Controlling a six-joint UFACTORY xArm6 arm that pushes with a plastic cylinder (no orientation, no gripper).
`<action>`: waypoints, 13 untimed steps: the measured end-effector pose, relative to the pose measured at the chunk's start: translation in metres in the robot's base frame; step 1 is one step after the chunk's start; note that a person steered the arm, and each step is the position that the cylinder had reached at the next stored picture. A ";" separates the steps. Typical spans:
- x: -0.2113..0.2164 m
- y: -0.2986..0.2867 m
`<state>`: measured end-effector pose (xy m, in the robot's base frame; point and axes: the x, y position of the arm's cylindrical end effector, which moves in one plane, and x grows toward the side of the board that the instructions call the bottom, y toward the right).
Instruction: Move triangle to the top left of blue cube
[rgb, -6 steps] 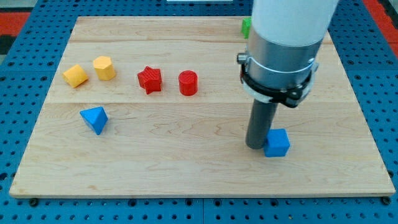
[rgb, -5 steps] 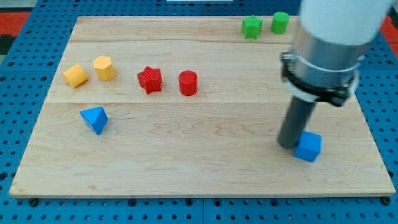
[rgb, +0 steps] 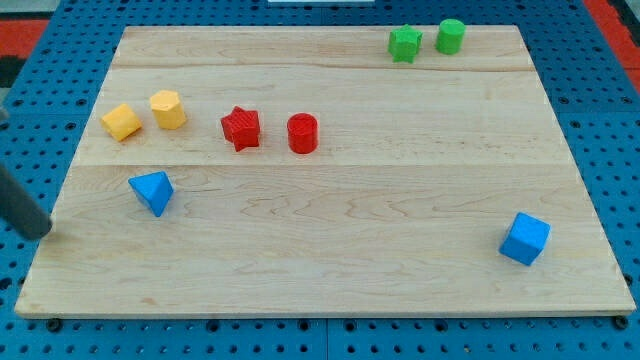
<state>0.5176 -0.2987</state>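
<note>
The blue triangle (rgb: 152, 191) lies on the wooden board (rgb: 330, 250) at the view's left. The blue cube (rgb: 525, 239) sits near the board's bottom right corner, far from the triangle. My rod enters at the view's far left edge; my tip (rgb: 38, 232) rests by the board's left edge, left of and slightly below the blue triangle, with a gap between them.
Two yellow blocks (rgb: 121, 122) (rgb: 167, 109) lie above the triangle. A red star (rgb: 241, 128) and a red cylinder (rgb: 302, 133) sit at centre left. A green star (rgb: 404, 43) and a green cylinder (rgb: 451, 36) lie at the top right.
The rod left the blue cube, which it had pushed to the right, and now stands at the far left by the triangle. The other blocks stayed put.
</note>
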 end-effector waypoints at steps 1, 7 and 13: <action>-0.029 0.052; 0.015 0.153; -0.001 0.436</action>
<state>0.5164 0.1371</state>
